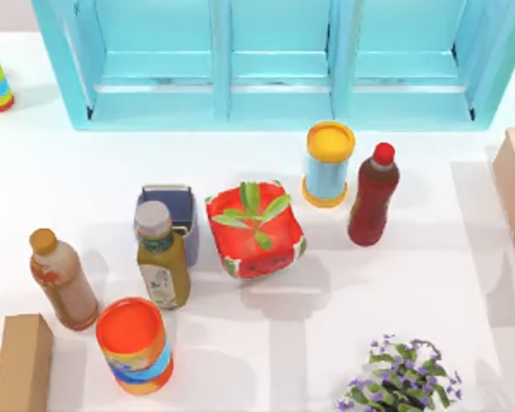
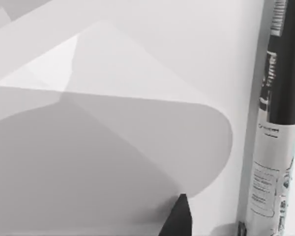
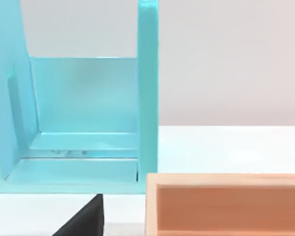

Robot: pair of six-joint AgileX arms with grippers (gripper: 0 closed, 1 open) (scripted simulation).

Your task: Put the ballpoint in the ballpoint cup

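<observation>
**Operator:** Where is the cup?

**Spotter:** From above, you'll find the cup [image 1: 166,190], square and lavender-blue with a dark inside, left of the table's middle. The red pot [image 1: 262,249] with the green plant stands just beside it on its right. A green bottle [image 1: 160,262] with a grey cap stands in front of the cup and covers part of it.

**Operator:** And the ballpoint?

**Spotter:** Look at your left wrist view. A long black-and-white stick with small print, seemingly the ballpoint [image 2: 278,123], runs along the white table [image 2: 137,59]. The left gripper [image 2: 178,220] shows as a dark tip near it, apart from it.

**Operator:** Is that gripper open?

**Spotter:** You can't tell, and the same goes for the right gripper [image 3: 83,220]. In its wrist view it hangs beside the tan wooden box [image 3: 226,201], facing the blue shelf [image 3: 83,98].

**Operator:** Anything else near the cup?

**Spotter:** A brown bottle [image 1: 62,279] and an orange can [image 1: 135,345] stand on the left. The yellow-lidded can [image 1: 329,165] and a red-capped bottle [image 1: 373,196] stand beyond the pot, to its right.
</observation>
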